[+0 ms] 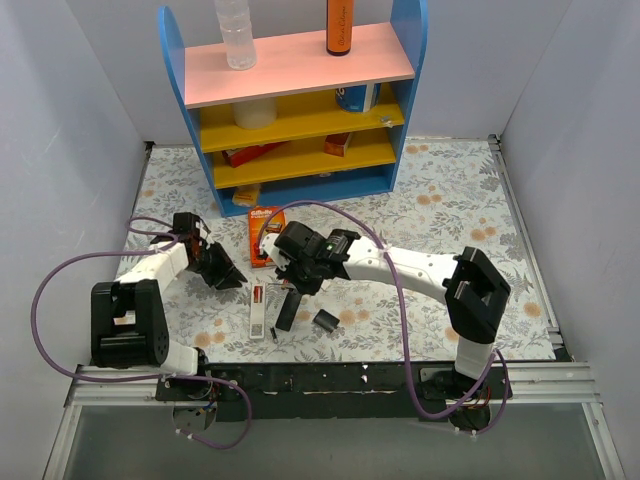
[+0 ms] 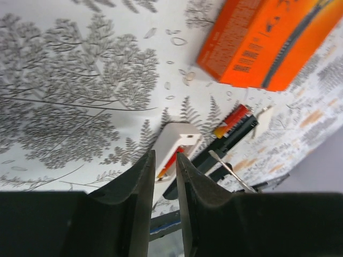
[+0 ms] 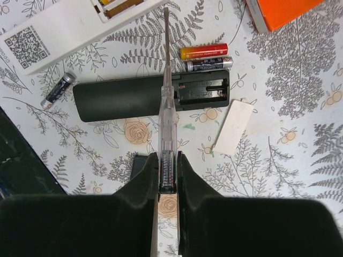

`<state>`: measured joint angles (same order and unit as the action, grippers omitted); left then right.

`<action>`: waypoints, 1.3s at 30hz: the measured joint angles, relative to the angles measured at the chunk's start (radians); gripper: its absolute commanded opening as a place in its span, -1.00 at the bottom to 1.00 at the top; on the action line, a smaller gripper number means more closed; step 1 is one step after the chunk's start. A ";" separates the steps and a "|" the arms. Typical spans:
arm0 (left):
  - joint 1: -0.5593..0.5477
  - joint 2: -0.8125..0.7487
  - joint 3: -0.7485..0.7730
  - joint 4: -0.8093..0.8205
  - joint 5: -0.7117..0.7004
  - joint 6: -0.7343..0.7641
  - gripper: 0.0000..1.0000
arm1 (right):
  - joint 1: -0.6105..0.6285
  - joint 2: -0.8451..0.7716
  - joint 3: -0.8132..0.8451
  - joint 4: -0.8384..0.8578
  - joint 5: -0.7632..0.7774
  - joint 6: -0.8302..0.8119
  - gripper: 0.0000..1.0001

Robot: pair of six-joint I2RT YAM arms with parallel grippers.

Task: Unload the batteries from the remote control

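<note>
The white remote point(image 3: 64, 27) lies with its compartment open, red-orange batteries point(image 3: 122, 4) still inside; it also shows in the left wrist view point(image 2: 179, 136) with a battery point(image 2: 170, 160) in it. A black remote point(image 3: 134, 96) has an empty open compartment. One red-orange battery point(image 3: 203, 51) and a dark battery point(image 3: 210, 64) lie loose beside it. My right gripper point(image 3: 166, 158) is shut on a clear-handled screwdriver point(image 3: 166, 107), its tip pointing toward the white remote. My left gripper point(image 2: 165, 158) is nearly shut and empty, just left of the white remote point(image 1: 259, 312).
An orange razor package point(image 1: 265, 232) lies behind the remotes. A white battery cover point(image 3: 233, 127), a black cover point(image 1: 325, 321) and another dark battery point(image 3: 59, 88) lie loose. A blue shelf point(image 1: 400, 70) with bottles and boxes stands at the back.
</note>
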<state>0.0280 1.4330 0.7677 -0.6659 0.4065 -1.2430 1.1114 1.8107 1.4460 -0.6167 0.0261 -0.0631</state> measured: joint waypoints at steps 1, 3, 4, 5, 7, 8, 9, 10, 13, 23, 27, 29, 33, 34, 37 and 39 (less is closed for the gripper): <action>0.007 0.002 0.000 0.006 0.019 0.002 -0.56 | 0.004 0.000 0.005 -0.007 0.006 -0.023 -0.97; 0.011 0.003 0.000 0.025 0.064 0.006 -0.57 | 0.013 0.000 0.015 -0.015 0.019 -0.055 -0.97; 0.011 0.003 -0.003 0.037 0.088 0.006 -0.57 | 0.019 0.000 0.021 -0.014 0.026 -0.078 -0.97; 0.011 0.004 -0.005 0.047 0.102 0.007 -0.60 | 0.026 0.000 0.026 -0.011 0.032 -0.103 -0.97; 0.010 0.009 -0.015 0.065 0.128 0.007 -0.63 | 0.044 0.000 0.028 -0.002 0.049 -0.151 -0.97; 0.010 0.014 -0.021 0.072 0.135 0.008 -0.65 | 0.056 0.000 0.028 0.002 0.058 -0.172 -0.97; 0.010 0.019 -0.025 0.074 0.137 0.009 -0.66 | 0.068 0.000 0.028 0.005 0.069 -0.190 -0.97; 0.010 0.025 -0.031 0.076 0.137 0.009 -0.67 | 0.078 0.000 0.028 0.008 0.079 -0.206 -0.97; 0.010 0.037 -0.043 0.074 0.131 0.010 -0.68 | 0.103 0.007 0.032 0.008 0.098 -0.241 -0.97; 0.010 0.055 -0.044 0.077 0.127 0.013 -0.73 | 0.105 0.040 0.038 0.013 0.135 -0.283 -0.97; 0.010 0.056 -0.049 0.088 0.129 0.014 -0.74 | 0.105 0.051 0.050 0.011 0.147 -0.290 -0.97; 0.010 0.056 -0.053 0.092 0.131 0.013 -0.75 | 0.106 0.055 0.058 0.011 0.150 -0.294 -0.97; 0.010 0.061 -0.053 0.095 0.134 0.013 -0.77 | 0.106 0.057 0.067 0.011 0.154 -0.301 -0.97; 0.010 0.061 -0.053 0.096 0.134 0.013 -0.77 | 0.106 0.058 0.070 0.011 0.155 -0.303 -0.97; 0.010 0.062 -0.053 0.098 0.137 0.013 -0.78 | 0.106 0.063 0.078 0.010 0.156 -0.304 -0.97; 0.010 0.062 -0.054 0.099 0.137 0.013 -0.78 | 0.106 0.070 0.083 0.009 0.158 -0.306 -0.97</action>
<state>0.0376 1.4948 0.7139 -0.5671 0.5438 -1.2297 1.2171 1.8809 1.5291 -0.6079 0.1841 -0.3695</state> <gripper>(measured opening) 0.114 0.157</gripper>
